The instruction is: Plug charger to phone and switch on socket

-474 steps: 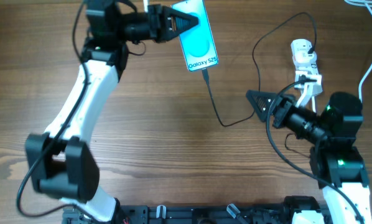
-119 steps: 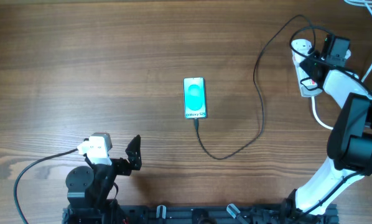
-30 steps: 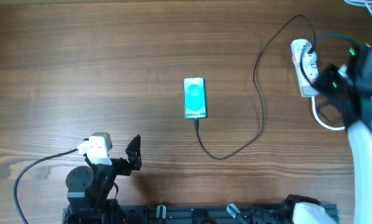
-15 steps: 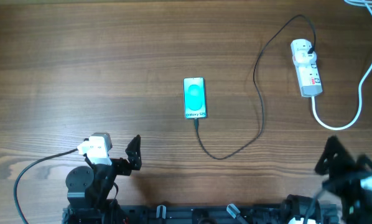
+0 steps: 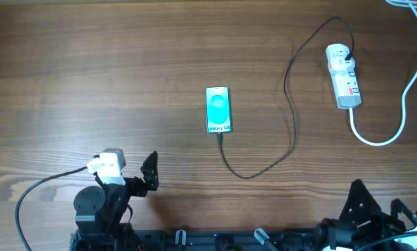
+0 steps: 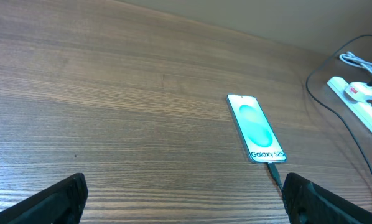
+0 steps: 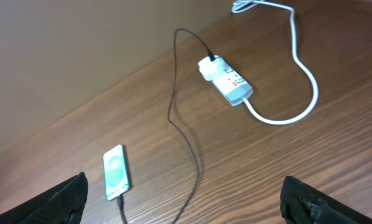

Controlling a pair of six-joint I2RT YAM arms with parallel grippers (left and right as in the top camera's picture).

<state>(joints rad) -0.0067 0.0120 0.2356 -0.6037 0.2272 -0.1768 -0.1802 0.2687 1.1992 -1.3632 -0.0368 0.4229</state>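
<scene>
Overhead clock used throughout.

- The phone (image 5: pixel 217 109) is laid flat mid-tabletop (image 5: pixel 90 70), screen up, long axis 12–6, "Galaxy S25" end at 6.
- The charger (image 5: pixel 291 111) is run from the phone's 6 o'clock edge, looped toward 4, then up to the white adapter (image 5: pixel 339 51). The plug tip (image 6: pixel 272 169) is seen touching the phone's short edge; judged seated, though the port itself is too small to confirm.
- The socket (image 5: pixel 343 77) is at the 2 o'clock corner, long axis roughly 12–6. The adapter is held in its 12 o'clock outlet. The white lead (image 5: pixel 383 136) leaves at the 6 end.
- Red-marked switches (image 7: pixel 234 77) are visible, but on/off cannot be read.
- Left claw (image 6: pixel 185 193): fingers spread wide, nothing held, at the 7 o'clock edge. The phone lies at about 1 from it, well apart.
- Right claw (image 7: pixel 181 193): also spread wide and empty, at the 5 o'clock edge.

Key relation: the socket lies at about 12 from the right claw, well apart, long axis pointed nearly along the approach. The right arm is clearly the nearer one. If the switch is not yet on, a straight reach toward 12 would be called for.
</scene>
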